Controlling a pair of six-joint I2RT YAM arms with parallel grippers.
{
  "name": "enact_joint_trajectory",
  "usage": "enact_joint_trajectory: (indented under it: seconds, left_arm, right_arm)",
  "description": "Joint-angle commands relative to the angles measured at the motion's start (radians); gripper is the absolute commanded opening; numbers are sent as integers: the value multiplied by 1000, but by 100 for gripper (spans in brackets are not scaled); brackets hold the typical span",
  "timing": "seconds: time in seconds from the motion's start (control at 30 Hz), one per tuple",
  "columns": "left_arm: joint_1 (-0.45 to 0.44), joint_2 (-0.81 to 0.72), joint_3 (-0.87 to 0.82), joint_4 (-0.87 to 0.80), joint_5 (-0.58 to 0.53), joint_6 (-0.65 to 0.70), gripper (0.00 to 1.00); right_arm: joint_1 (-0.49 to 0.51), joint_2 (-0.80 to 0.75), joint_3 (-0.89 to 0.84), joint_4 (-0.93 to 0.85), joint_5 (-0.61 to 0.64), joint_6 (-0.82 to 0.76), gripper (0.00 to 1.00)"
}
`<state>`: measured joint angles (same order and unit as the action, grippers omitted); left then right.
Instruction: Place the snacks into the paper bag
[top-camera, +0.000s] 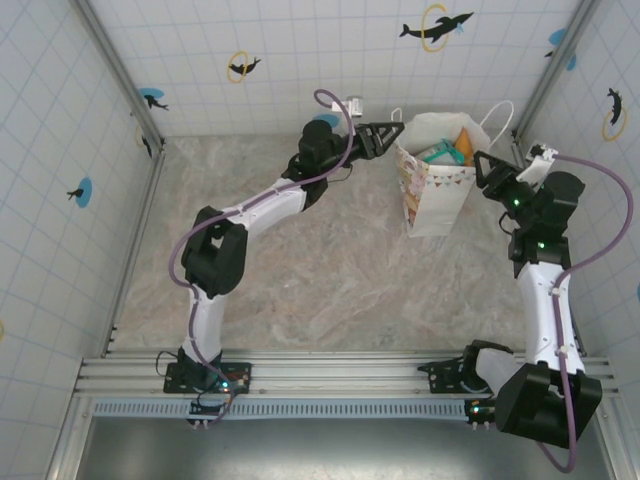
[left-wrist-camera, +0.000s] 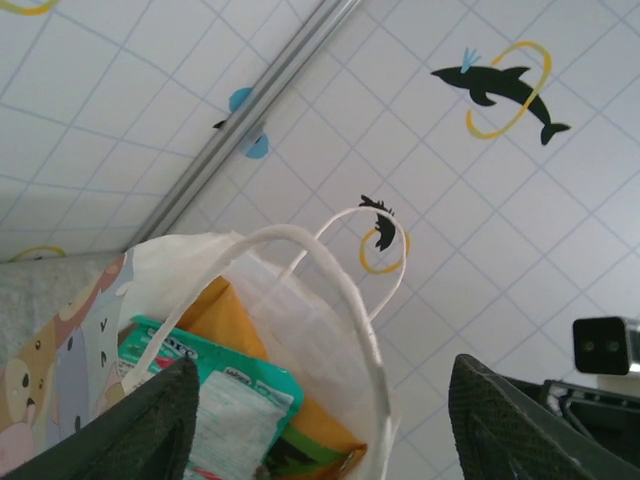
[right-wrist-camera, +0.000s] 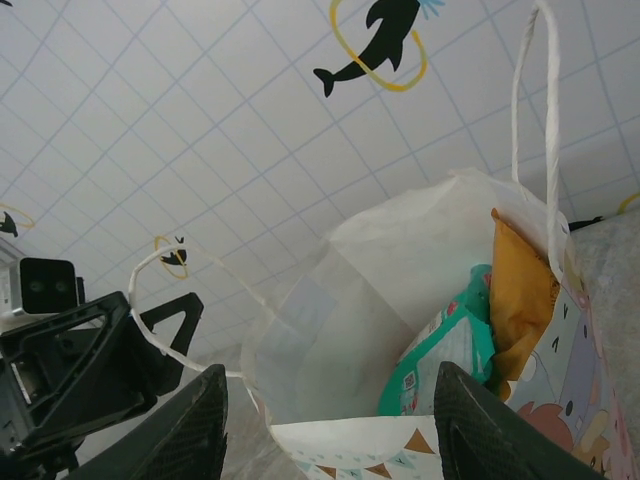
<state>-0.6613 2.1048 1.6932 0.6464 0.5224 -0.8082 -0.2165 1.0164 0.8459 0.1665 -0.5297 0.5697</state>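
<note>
The paper bag (top-camera: 432, 205) stands upright at one o'clock on the counter (top-camera: 330, 270), with the snacks (top-camera: 440, 154) inside. The right gripper (top-camera: 486, 168) at its three o'clock and the left gripper (top-camera: 396, 138) at its ten flank the mouth, jaws wide and gripping nothing, seemingly to keep it open.

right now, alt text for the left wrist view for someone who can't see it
An open white paper bag with a teal-white packet and an orange packet inside. The dark fingers of the left gripper stand apart at the bottom corners, a tiled wall with dolphin decals behind.
</note>
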Motion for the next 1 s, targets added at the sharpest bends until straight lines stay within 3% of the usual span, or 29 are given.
enact_joint_trajectory:
  seconds: [0.0, 0.07, 0.13, 0.17, 0.5, 0.77, 0.97]
  left_arm:
    - [-8, 21, 38, 109, 30, -43, 50]
    - [-8, 20, 18, 182, 55, -69, 34]
    - [-8, 17, 6, 212, 55, -87, 4]
    - [-8, 17, 2, 209, 50, -85, 0]
    - [-8, -16, -20, 186, 36, -26, 0]
    - [-8, -39, -47, 203, 54, -3, 0]
    - [-7, -41, -57, 220, 58, -8, 0]
  right_arm:
    - [-19, -10, 1, 16, -27, 10, 56]
    - [-32, -9, 10, 17, -28, 12, 56]
    - [-51, -3, 25, 23, -37, 13, 57]
    - [-64, 2, 37, 24, -44, 17, 58]
    - [-257, 135, 170, 56, -175, 168, 60]
    - [-258, 290, 221, 212, -290, 283, 59]
    - [-243, 394, 292, 240, -313, 262, 59]
